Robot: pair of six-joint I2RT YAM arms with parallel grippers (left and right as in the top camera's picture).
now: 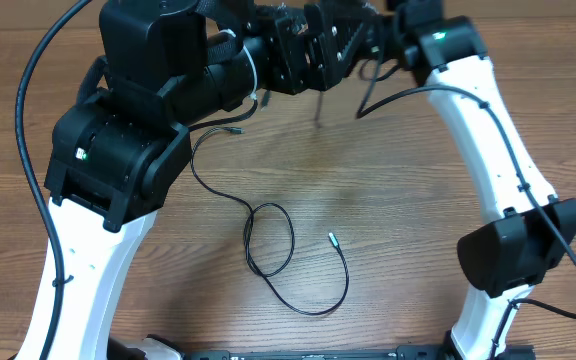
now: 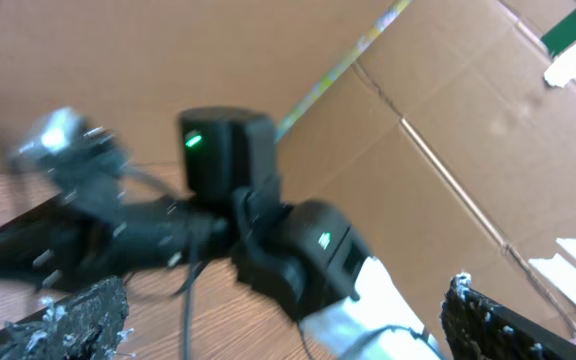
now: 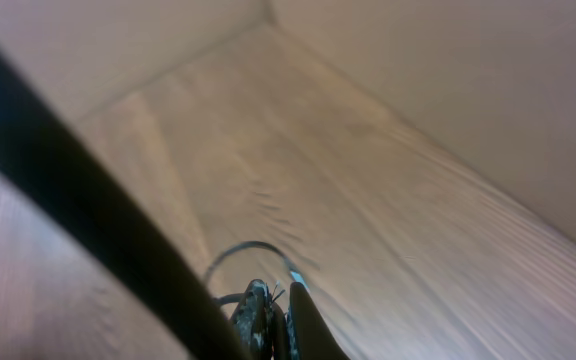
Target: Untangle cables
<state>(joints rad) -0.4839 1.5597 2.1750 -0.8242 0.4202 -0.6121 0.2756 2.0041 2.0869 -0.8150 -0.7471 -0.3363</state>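
Cables (image 1: 268, 240) lie loosely looped mid-tabletop (image 1: 408, 210), one silvery tip lying clear of the loop. Left hand (image 2: 273, 312): fingers spread wide. Right hand (image 3: 273, 325): pressed together above the wood, a thin loop curling out at its tips (actual grip unclear).

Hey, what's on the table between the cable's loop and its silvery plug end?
Nothing. In the overhead view, the wood table between the cable loop and the silvery plug is bare.
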